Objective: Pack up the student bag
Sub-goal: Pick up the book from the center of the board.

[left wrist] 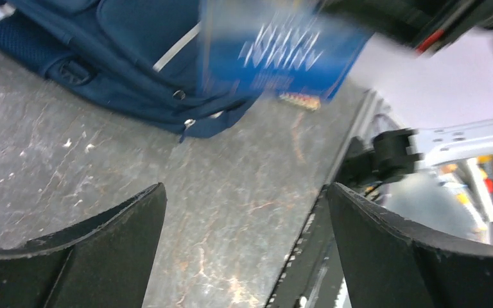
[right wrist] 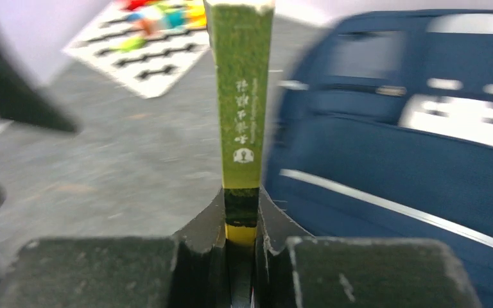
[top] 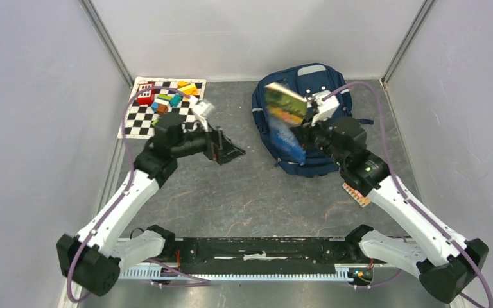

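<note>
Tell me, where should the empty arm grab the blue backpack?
Probably the zippered side edge of the student bag, coming in low from the left. The bag lies flat, that edge faces the open left gripper, and the right gripper with its book fills the space above.

My black-fingered right gripper [right wrist: 241, 208] carries a book [right wrist: 241, 96] with a green spine, white lettering and a yellow foot, beside the navy student bag [right wrist: 411, 160] with pale grey stripes, while a black-and-white chequered mat [top: 142, 119] bearing multicoloured blocks [top: 167, 96] lies on the mottled dark grey table [top: 244, 192].
</note>
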Controlling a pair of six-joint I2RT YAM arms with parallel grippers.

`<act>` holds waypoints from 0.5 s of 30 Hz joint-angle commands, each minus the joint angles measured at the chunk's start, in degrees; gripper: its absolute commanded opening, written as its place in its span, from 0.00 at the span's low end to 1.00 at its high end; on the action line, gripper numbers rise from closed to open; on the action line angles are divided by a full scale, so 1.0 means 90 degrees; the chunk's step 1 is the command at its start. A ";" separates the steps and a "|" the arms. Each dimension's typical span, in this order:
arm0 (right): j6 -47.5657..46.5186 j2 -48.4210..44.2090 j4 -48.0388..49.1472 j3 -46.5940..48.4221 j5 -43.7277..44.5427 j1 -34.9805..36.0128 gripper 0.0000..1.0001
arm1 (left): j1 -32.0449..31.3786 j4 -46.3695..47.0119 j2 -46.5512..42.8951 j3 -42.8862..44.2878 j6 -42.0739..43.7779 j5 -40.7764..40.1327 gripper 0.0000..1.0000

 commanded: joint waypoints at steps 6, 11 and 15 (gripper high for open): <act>-0.2018 -0.0497 -0.1730 0.0816 0.6357 -0.0504 0.00 | -0.2926 -0.0358 0.1900 0.0827 0.2663 -0.3875 1.00; -0.1704 -0.0855 -0.1832 0.0321 0.6093 -0.0519 0.00 | -0.3779 0.0221 0.3451 0.1608 0.3113 -0.4325 1.00; -0.1589 -0.1386 -0.1980 -0.0127 0.6201 -0.0518 0.00 | -0.4341 0.0476 0.4635 0.2373 0.3652 -0.4580 1.00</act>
